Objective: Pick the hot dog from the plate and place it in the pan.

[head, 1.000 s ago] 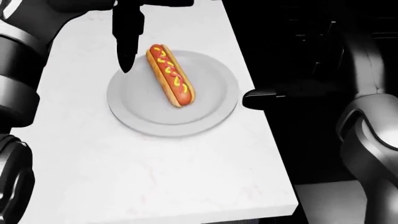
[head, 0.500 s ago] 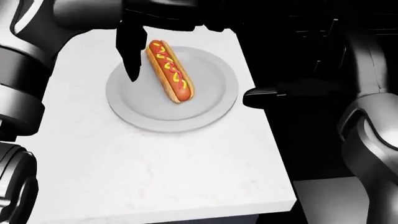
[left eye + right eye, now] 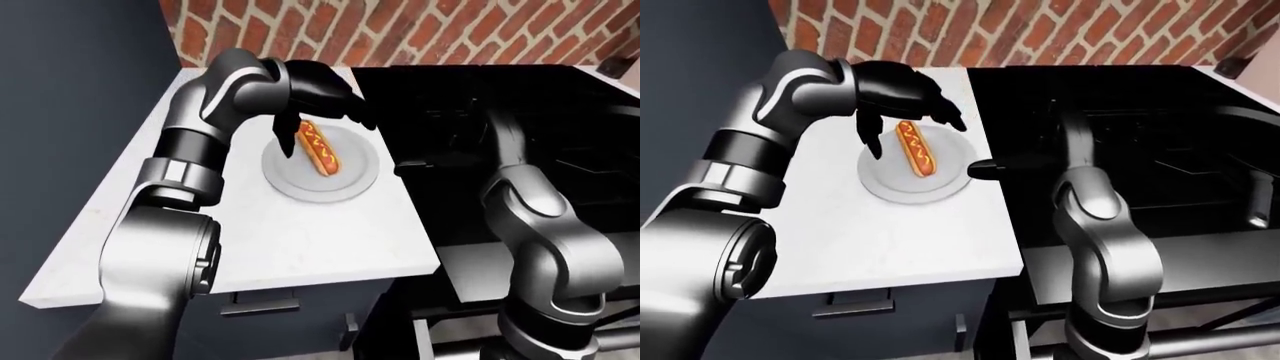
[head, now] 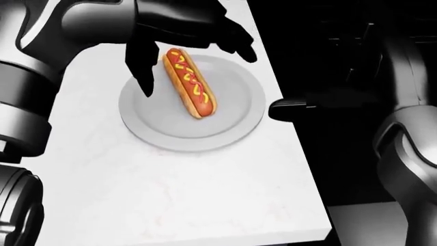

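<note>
The hot dog [image 4: 188, 83] lay on the grey plate [image 4: 225, 125], running from upper left to lower right in the head view, with squiggles of mustard and ketchup along its top. The plate sat on the white tabletop [image 4: 170, 195], near the edge that borders the black stove [image 3: 520, 97].

The left hand [image 4: 179, 31] hung over the upper end of the hot dog with its fingers [image 4: 141, 66] spread apart, one pointing down on the left of the bun and another reaching out to the right over the plate; they straddled the bun without closing on it, and whether any tip touched it could not be made out. The palm hid the plate's top rim.

The right hand [image 3: 985, 166] showed only as a dark shape just beside the plate's right edge, against the equally dark stove, so how its fingers stood could not be told. The pan was hard to pick out on the black stove top.
</note>
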Motion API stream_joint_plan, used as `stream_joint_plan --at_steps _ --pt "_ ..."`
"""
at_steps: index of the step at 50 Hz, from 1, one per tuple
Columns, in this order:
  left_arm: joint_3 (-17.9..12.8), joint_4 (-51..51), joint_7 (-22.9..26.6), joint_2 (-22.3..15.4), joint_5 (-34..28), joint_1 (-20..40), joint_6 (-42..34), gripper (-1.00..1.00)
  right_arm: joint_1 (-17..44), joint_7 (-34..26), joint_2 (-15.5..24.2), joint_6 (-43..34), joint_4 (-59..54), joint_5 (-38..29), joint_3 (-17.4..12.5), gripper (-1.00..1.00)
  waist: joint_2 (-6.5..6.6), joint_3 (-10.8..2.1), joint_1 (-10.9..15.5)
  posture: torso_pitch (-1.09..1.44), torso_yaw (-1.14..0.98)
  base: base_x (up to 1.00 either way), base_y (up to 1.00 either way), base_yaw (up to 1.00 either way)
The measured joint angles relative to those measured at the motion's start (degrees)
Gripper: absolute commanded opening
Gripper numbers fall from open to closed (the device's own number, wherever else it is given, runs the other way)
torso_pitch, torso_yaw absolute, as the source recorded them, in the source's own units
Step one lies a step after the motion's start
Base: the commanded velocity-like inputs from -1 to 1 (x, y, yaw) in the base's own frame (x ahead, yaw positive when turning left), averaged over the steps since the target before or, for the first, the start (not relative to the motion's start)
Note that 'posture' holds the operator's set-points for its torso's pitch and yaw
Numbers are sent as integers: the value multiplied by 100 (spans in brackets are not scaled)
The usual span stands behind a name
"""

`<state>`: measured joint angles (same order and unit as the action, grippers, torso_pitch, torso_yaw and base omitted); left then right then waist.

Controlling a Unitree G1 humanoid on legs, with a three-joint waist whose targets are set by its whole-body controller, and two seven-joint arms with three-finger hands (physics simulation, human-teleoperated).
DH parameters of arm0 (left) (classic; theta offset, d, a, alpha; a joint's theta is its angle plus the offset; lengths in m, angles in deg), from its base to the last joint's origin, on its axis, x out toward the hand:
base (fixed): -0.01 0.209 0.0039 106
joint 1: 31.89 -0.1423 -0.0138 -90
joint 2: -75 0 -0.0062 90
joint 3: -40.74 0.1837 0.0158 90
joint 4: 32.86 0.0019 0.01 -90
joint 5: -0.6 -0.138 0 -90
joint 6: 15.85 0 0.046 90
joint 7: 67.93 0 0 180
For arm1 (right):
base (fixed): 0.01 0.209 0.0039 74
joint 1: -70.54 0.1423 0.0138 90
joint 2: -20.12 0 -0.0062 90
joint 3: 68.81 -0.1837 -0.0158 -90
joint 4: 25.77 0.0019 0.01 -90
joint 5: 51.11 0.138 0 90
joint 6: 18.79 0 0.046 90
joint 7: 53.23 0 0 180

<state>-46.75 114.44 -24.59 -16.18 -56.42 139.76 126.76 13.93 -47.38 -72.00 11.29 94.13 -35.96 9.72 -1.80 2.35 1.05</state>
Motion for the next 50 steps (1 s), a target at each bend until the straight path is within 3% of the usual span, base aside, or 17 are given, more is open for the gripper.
stream_joint_plan --at_steps 28,50 --pt "75 -9 -60 73 -354 -122 -5 37 -211 47 10 73 103 104 -91 100 -19 6 6 0 0 0 0 0" --pt "182 251 -858 30 -1126 -73 202 42 -312 67 -1 134 136 137 -82 100 -16 -16 -7 0 0 0 0 0"
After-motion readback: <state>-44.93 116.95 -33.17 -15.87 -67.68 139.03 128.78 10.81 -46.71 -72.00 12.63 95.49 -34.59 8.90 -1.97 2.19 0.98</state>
